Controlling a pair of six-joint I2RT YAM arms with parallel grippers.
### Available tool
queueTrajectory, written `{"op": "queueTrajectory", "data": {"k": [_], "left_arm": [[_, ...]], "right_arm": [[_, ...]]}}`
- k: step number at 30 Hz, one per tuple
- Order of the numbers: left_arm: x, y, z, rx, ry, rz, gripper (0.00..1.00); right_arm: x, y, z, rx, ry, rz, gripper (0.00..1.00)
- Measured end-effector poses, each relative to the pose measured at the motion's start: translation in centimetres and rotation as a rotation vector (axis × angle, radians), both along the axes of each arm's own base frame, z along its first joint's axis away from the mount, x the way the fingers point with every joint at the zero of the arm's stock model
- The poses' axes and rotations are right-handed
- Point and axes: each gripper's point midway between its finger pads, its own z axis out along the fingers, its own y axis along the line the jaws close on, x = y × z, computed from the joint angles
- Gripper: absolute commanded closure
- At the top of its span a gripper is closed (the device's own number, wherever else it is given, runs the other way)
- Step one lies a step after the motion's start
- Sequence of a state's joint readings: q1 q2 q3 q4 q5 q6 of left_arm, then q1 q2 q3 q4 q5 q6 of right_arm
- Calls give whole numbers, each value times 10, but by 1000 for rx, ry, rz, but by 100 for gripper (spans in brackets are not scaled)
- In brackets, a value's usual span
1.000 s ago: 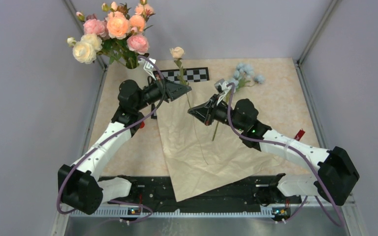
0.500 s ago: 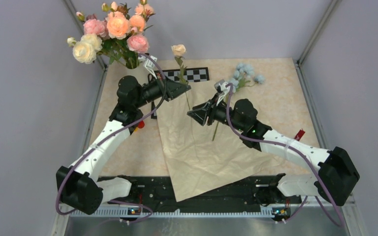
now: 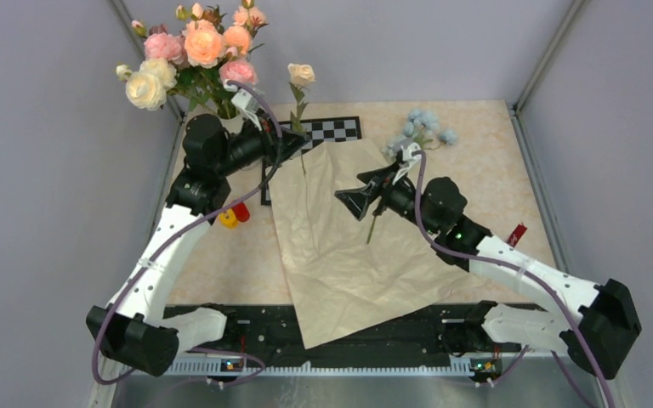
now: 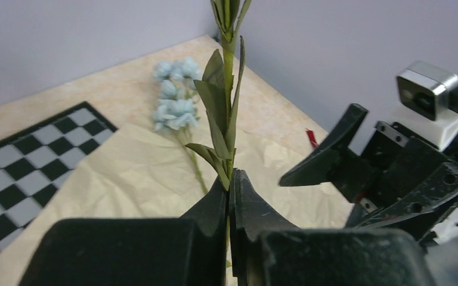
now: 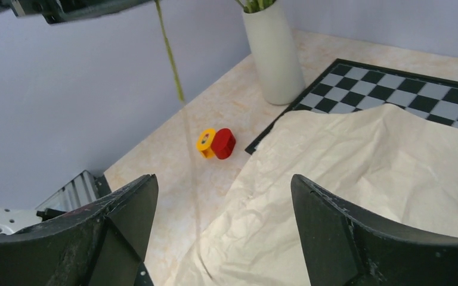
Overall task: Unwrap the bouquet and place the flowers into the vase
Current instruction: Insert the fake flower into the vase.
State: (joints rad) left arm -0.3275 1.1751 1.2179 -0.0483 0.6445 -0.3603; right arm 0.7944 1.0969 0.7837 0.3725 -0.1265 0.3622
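Pinching flower stem (image 4: pixel 229 59) upright between left jaws.

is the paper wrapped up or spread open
Spread open: the paper lies flat and creased on the table, wrapping nothing.

1. Your overhead view was bright and evenly lit; the table (image 3: pixel 493 170) carried only faint, soft shadows.
2. The paper (image 3: pixel 332 263) looked matte, its creases softly shaded.
3. In your wrist views, the left gripper (image 4: pixel 231 182) and right gripper (image 5: pixel 222 182) looked dark and slightly blurred up close; the stem (image 4: pixel 228 65) was fairly sharp.
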Motion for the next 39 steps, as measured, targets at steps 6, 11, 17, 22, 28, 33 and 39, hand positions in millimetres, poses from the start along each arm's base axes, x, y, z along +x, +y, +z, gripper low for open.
{"op": "queueTrajectory", "data": {"k": [6,11,17,22,28,33,39], "left_arm": [[17,50,28,36,-103,189,100],[30,94,64,56,-208,377,100],[40,141,101,99,-327,593,100],[41,177,142,110,-432,750,100],[41,206,174,96,-532,870,100],[53,222,193,81,-586,940,100],[76,233,199,68,-617,977,100]], "right_arm": [[11,-43,-7,-13,-13,-111,12],[22,-86,-16,-41,-13,-230,9],[25,-130,-27,-63,-16,-353,6],[30,-164,-41,-54,16,-441,5],[30,-174,-48,-40,46,-456,5],[28,-174,-47,-34,49,-450,4],[27,-177,-45,-29,43,-457,5]]}}
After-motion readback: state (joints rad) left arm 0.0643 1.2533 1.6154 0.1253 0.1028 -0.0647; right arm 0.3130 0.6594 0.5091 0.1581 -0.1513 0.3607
